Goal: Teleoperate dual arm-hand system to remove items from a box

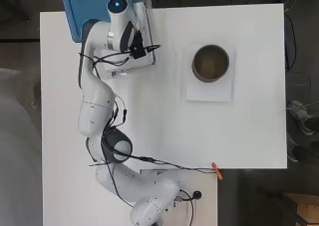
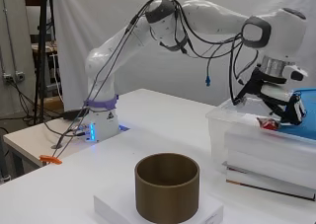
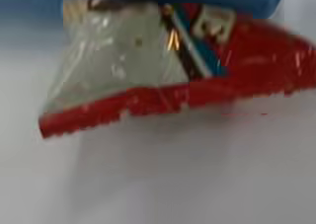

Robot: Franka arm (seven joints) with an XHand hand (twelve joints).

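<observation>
A clear plastic box (image 1: 147, 60) (image 2: 217, 130) stands at the table's far left corner, partly under a blue lid (image 1: 82, 14) (image 2: 307, 119). My black and white hand (image 1: 134, 43) (image 2: 282, 101) reaches down into the box's open top. A red and clear packet (image 2: 268, 123) (image 3: 163, 86) sits at the fingertips near rim height, and the fingers look curled on it. The wrist view shows that packet very close, with blue above it and blurred white below. The arm hides most of the box's inside in the overhead view.
A brown open cylinder (image 1: 195, 69) (image 2: 168, 197) stands on a low white box (image 1: 209, 92) at the table's right. An orange clip (image 1: 217, 170) (image 2: 49, 159) lies at the table's edge near the arm's base. Cables hang along the arm.
</observation>
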